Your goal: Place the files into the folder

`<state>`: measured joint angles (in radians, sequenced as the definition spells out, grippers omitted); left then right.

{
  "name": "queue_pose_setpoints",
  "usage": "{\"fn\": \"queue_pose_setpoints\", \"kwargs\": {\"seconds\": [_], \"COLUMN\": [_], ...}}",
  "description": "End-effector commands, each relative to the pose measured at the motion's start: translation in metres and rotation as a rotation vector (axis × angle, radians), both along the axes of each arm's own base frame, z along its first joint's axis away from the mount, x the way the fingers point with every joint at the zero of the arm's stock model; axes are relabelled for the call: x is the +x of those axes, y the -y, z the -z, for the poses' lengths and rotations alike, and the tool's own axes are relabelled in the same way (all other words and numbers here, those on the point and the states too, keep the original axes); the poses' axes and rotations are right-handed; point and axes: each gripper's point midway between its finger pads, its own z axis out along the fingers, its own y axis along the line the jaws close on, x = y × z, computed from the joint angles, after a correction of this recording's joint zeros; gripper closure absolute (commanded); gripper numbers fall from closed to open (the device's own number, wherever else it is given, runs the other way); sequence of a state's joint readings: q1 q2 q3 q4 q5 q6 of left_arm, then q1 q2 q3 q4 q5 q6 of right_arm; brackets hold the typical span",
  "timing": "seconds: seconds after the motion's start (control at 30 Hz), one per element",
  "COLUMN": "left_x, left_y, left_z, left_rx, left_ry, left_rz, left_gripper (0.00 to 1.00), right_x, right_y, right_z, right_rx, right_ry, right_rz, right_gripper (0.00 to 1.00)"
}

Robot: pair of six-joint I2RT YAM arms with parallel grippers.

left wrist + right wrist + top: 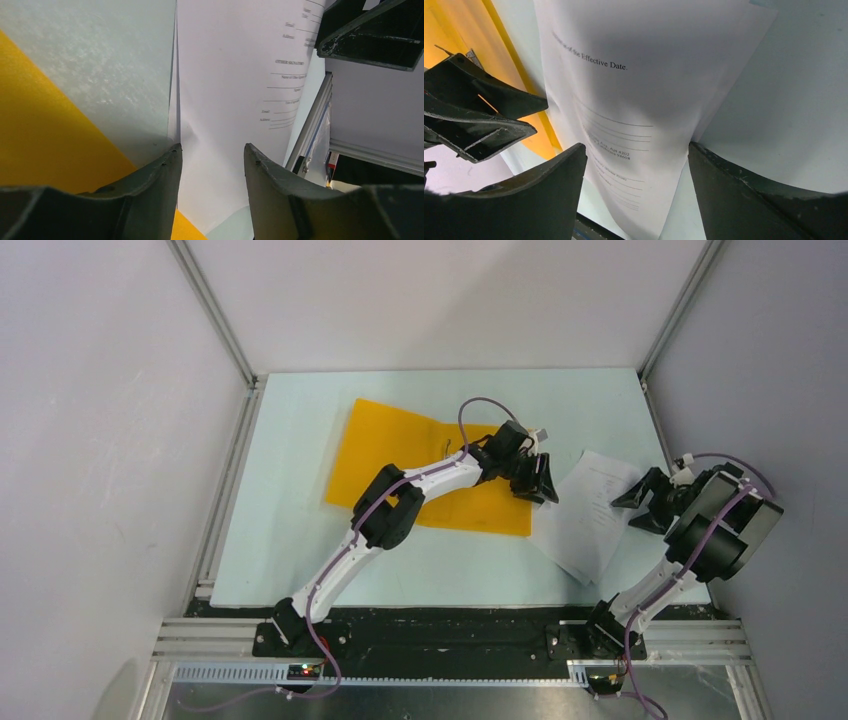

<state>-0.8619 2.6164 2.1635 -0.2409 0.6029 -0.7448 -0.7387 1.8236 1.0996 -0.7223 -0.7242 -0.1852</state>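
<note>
pale mint tabletop [290,570] boxed in by grey walls and aluminium rails, seen from above. flat on its middle-left, turned at a slant, the orange-yellow folder [385,440], with the left arm stretched across it. just right of the folder, the white printed files [585,530], also flat and askew, near corner meeting the folder's lower right corner. left gripper [540,480] low over the gap between folder and files, at the sheets' left edge; right gripper [640,505] at the sheets' right edge, pointing inward, so that the two face each other across the paper. from the left wrist: left gripper [212,147] with jaws apart, clear space between the dark fingers, straddling the left edge of the files [230,75]; not clamped on anything visible. folder [45,130] filling the lower left, a strip of bare table between it and the paper, lines of small text toward the far side of the sheet, and the right gripper's black finger [372,37] in the upper right corner. from the right wrist: right gripper [638,147] with jaws set wide, the files [639,75] running between both fingers and looking slightly bowed, right finger close against the paper's edge; contact hard to judge. printed words and ruled lines legible on the top sheet. beyond, the folder [454,30] at upper left and the left gripper's black fingers [484,105] in front of it.
</note>
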Motion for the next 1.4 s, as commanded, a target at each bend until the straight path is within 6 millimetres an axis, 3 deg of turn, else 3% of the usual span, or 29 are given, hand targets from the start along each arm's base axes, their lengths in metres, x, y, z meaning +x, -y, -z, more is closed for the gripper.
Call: {"fn": "queue_pose_setpoints", "kwargs": {"seconds": [0.0, 0.23, 0.5, 0.97, 1.17, 1.27, 1.37], "left_x": [-0.01, -0.01, -0.009, -0.003, -0.004, -0.005, -0.005], "left_y": [0.0, -0.004, -0.008, -0.009, -0.01, -0.01, -0.011], "left_z": [0.024, 0.026, 0.027, 0.02, 0.018, 0.018, 0.02], "left_rx": [0.061, 0.079, 0.092, 0.087, 0.085, 0.084, 0.086], "left_ry": [-0.025, -0.013, 0.004, 0.043, 0.052, 0.054, 0.053], "left_rz": [-0.005, -0.01, -0.012, -0.005, 0.003, 0.01, 0.011], "left_gripper": [0.46, 0.47, 0.47, 0.47, 0.46, 0.47, 0.46], "right_x": [0.008, 0.018, 0.027, 0.03, 0.03, 0.028, 0.034], "right_y": [-0.01, -0.017, -0.011, -0.015, -0.012, -0.016, -0.022], "right_z": [-0.001, -0.037, -0.071, -0.051, -0.024, -0.013, -0.023], "right_rx": [0.027, 0.065, 0.121, 0.14, 0.118, 0.178, 0.348], "right_ry": [0.044, 0.141, 0.233, 0.182, 0.098, 0.063, 0.093], "right_rz": [-0.038, -0.013, 0.066, 0.054, 0.069, 0.085, 0.15], "right_gripper": [0.22, 0.27, 0.27, 0.3, 0.33, 0.35, 0.35]}}
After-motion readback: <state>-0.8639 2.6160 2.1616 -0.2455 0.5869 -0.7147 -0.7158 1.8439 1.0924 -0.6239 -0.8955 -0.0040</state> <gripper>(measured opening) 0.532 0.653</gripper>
